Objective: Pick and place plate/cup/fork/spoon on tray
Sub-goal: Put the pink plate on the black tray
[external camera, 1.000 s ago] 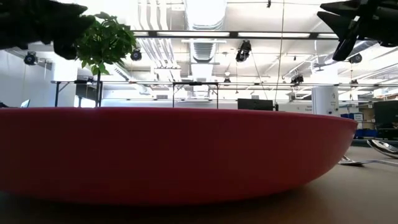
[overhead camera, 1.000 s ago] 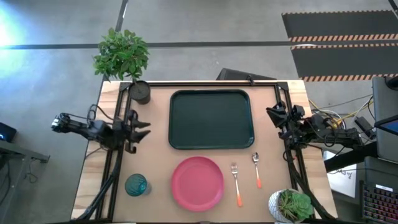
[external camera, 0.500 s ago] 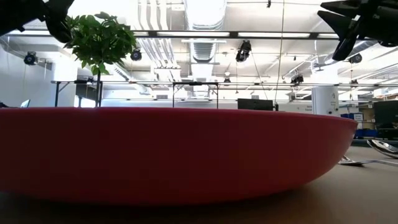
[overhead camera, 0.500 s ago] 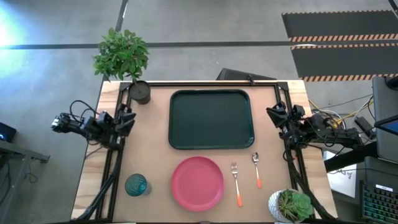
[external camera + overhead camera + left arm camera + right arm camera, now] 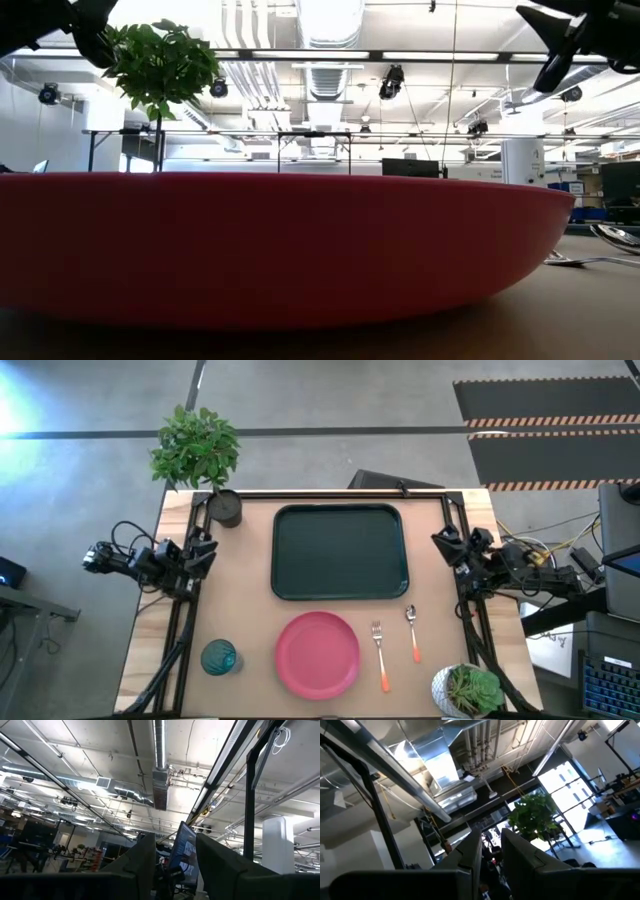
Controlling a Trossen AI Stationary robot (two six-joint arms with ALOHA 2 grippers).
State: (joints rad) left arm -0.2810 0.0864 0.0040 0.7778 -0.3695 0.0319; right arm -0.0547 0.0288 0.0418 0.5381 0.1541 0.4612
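The pink plate (image 5: 317,654) lies on the table near the front edge and fills the low view (image 5: 280,250). The teal cup (image 5: 219,657) stands to its left. The fork (image 5: 380,655) and the spoon (image 5: 412,630) lie to its right, handles toward the near edge. The dark green tray (image 5: 340,550) lies behind them with nothing on it. My left gripper (image 5: 205,552) hangs over the table's left edge, tipped up, fingers apart, empty. My right gripper (image 5: 443,542) hangs over the right edge, tipped up, a narrow gap between its fingers, empty.
A dark grey pot (image 5: 226,508) with a leafy plant stands at the far left corner. A white pot (image 5: 465,690) with a plant stands at the near right corner, beside the spoon. Black frame rails run along both sides of the table.
My left gripper has drawn back from over the table toward the left edge and tipped upward; it has been still for the last half second. Nothing on the table has moved.
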